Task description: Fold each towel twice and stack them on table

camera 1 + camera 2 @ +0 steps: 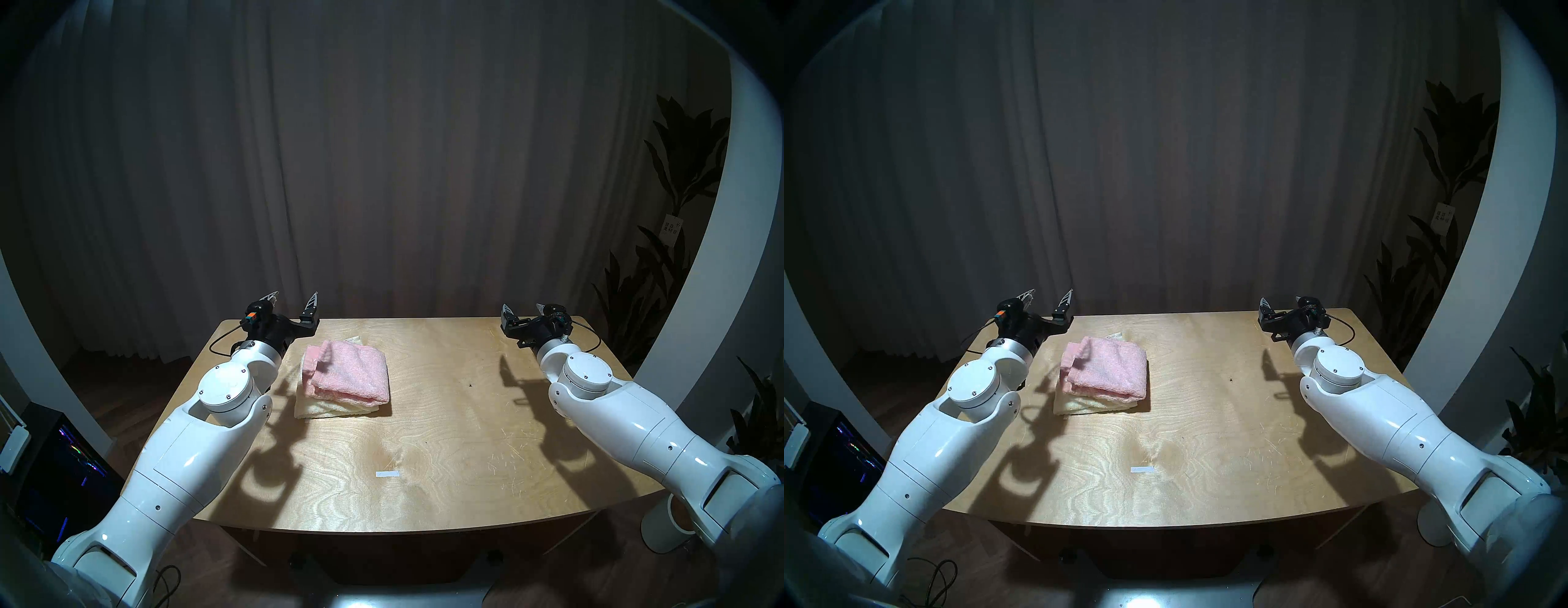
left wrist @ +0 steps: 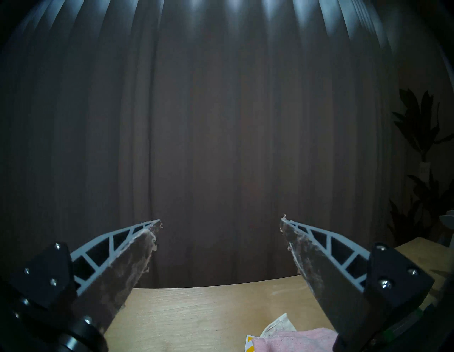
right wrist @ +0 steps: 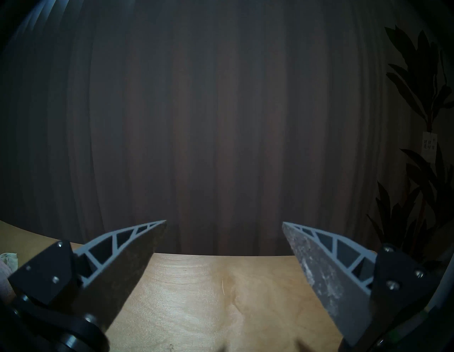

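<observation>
My left gripper point(image 1: 293, 299) and right gripper point(image 1: 522, 309) were spread, empty. The pink towel point(image 1: 354, 374) lay folded on the cream towel point(image 1: 322, 408): soft, light and floppy, I judged, best pinched at a folded edge.

This looks like a robot demonstration or test corner set up in a furnished room, not a plain lab. The landmark is the plywood counter point(image 1: 445, 424), a bare light wood top with rounded corners, scratches and a small white tape strip point(image 1: 387, 474) near its front edge. Behind the counter a heavy dark curtain point(image 1: 382, 170) closes off the whole back wall. To the counter's right stands a tall leafy potted plant point(image 1: 674, 178) carrying a paper tag point(image 1: 672, 228), beside a white curved partition point(image 1: 695, 271). To the counter's left, low on the wooden floor, a computer case point(image 1: 63, 467) glows with coloured lights.
</observation>
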